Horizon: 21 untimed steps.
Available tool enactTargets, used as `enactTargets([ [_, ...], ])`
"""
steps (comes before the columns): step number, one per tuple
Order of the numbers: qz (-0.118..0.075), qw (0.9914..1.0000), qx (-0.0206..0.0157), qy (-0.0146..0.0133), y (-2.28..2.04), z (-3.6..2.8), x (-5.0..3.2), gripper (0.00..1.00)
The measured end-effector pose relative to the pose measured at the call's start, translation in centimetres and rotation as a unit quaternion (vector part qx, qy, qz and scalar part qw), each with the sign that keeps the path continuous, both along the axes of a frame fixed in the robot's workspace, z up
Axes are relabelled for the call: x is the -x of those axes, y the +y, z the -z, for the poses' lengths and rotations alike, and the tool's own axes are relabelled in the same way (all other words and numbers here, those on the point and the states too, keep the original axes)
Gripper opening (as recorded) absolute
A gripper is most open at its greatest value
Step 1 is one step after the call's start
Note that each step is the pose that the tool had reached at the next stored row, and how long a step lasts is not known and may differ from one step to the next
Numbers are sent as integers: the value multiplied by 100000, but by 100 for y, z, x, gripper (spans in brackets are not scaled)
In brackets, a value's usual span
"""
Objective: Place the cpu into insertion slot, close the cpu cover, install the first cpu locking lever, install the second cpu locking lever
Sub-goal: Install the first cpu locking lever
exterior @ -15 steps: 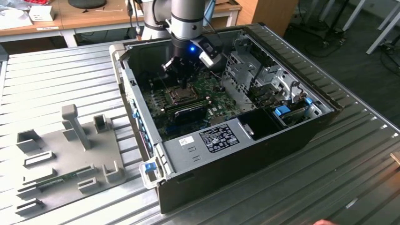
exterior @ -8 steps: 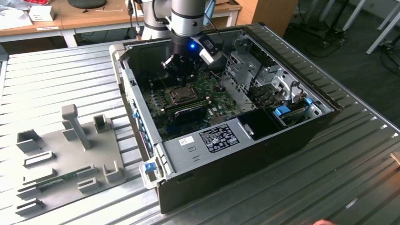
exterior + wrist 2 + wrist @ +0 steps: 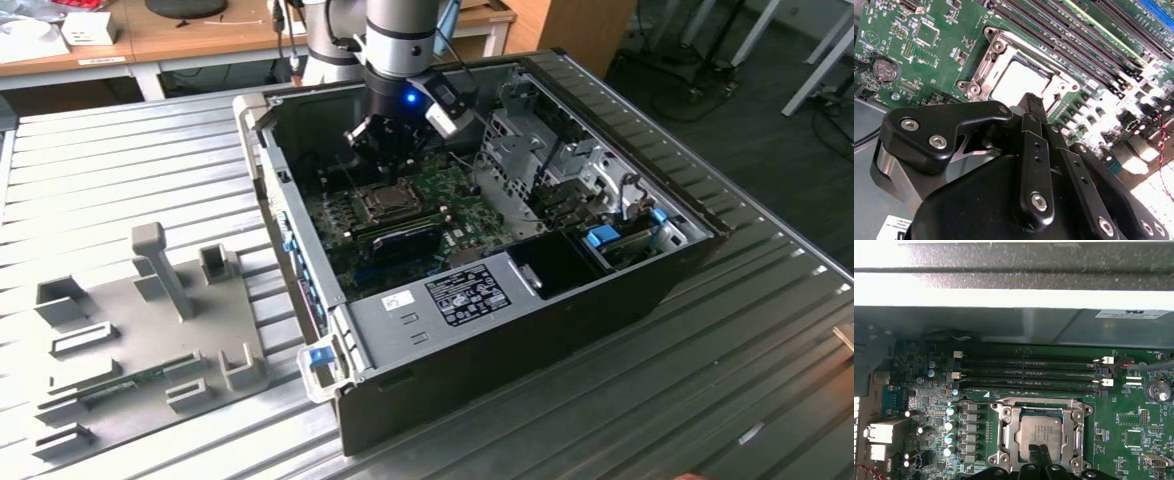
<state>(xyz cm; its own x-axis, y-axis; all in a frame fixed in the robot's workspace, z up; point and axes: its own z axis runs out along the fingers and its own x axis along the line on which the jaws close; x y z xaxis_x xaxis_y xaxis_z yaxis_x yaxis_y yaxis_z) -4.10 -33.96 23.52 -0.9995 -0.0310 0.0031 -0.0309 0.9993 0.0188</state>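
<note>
Ribbed metal table carries an open computer case lying on its side, with a grey fixture tray well apart on the exterior view's left. The green circuit board lies flat inside the case. The arm comes down from the far side into the case, wrist roughly vertical. The gripper points down at the board, just above the insertion slot. Both wrist views show the pincer with tips together and nothing between them, poised over one edge of the socket; whether it touches cannot be told. The insertion slot sits beside the long black memory slots. The cpu cover appears to lie flat over it, its window framing the chip. The cpu is seated in the slot, grey top showing. Judgement: placement is done and the cover looks closed, so the work is at the lever stage. The levers' state is too fine to read. This stage calls for a narrow, steady push with closed tips at the socket rim, without scraping the cpu or the board parts.
</note>
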Motion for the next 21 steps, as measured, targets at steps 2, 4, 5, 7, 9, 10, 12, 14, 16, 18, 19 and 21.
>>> enactTargets([
  [2,2,100000,1,0,0,0,0,11],
  [4,-1,100000,0,-22,0,0,5,11],
  [5,1,100000,-1,-45,0,0,12,11],
  [7,0,100000,-4,-127,0,2,34,11],
  [9,-3,100000,-1,-244,0,3,65,11],
  [10,-3,99999,-2,-317,0,4,81,11],
  [12,2,99999,-5,-401,0,5,104,11],
  [14,0,99999,3,-428,0,4,116,11],
  [16,-2,99999,-1,-436,0,5,119,11],
  [18,0,99999,-3,-436,0,5,121,11],
  [19,-1,99999,-1,-435,0,5,121,11],
  [21,8,99999,-2,-436,0,4,124,11],
])
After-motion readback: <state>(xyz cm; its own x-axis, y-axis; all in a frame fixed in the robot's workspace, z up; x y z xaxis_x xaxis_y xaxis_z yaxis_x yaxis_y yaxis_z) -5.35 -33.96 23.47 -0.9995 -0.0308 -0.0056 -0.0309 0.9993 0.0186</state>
